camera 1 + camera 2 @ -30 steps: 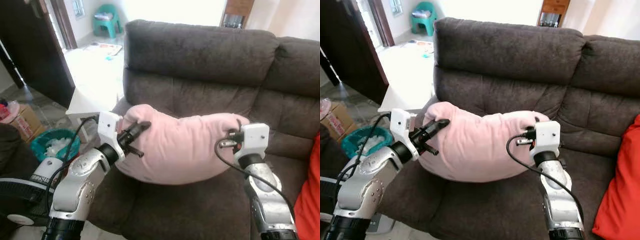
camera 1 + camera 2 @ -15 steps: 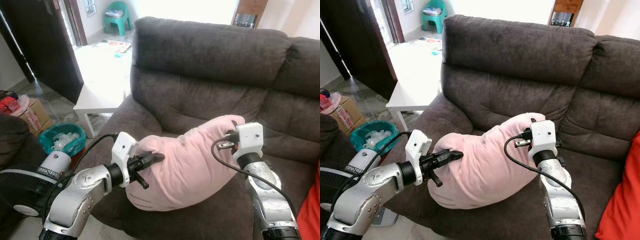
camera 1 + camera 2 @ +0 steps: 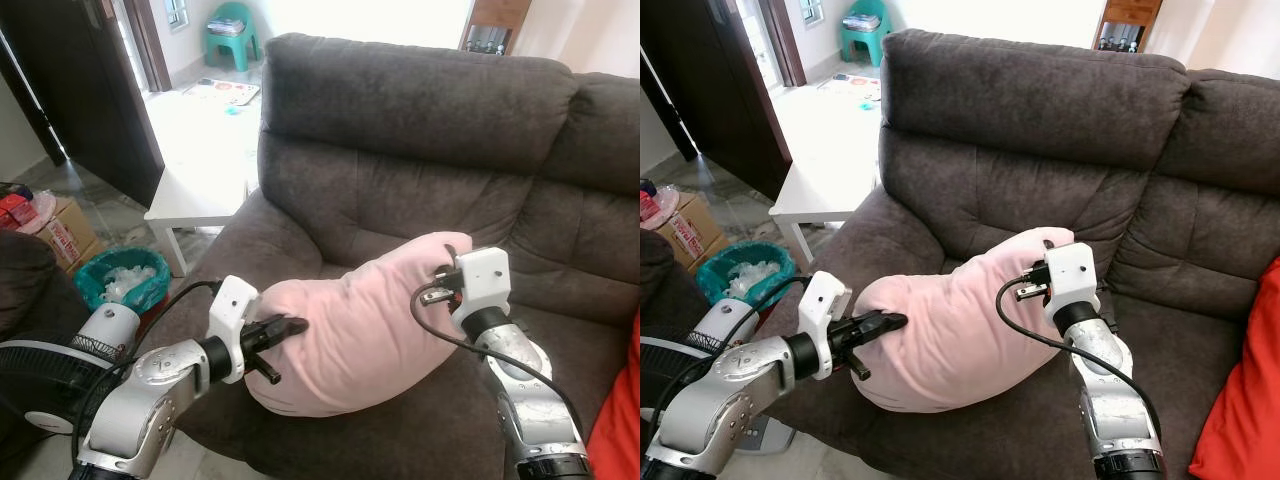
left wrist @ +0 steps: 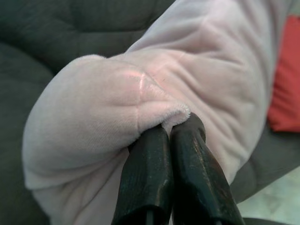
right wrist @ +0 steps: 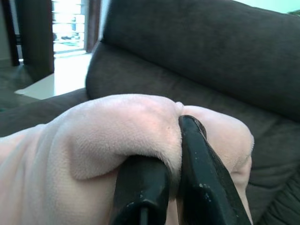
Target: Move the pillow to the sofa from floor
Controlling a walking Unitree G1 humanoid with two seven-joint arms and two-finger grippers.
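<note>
Left eye view: pillow (image 3: 360, 310) is pinched by left hand (image 3: 285, 328) and right hand (image 5: 161, 140), probably resting on sofa (image 3: 420, 120); letting go is needed next.

The right hand (image 5: 173, 154) is mostly in view at the pillow's edge when seen from the head; the white wrist block is showing too. The pinched fold of fabric is visible between the fingers (image 4: 187, 154) of the left hand (image 4: 166, 133), and only a little is caught. The pillow's underside is hidden against the sofa (image 3: 420, 110) seat. A red cushion (image 3: 1240, 390) is cut off by the edge, and so is the fan (image 3: 40, 385). The contents of the teal bin (image 3: 125, 285) are too small to be identified.
</note>
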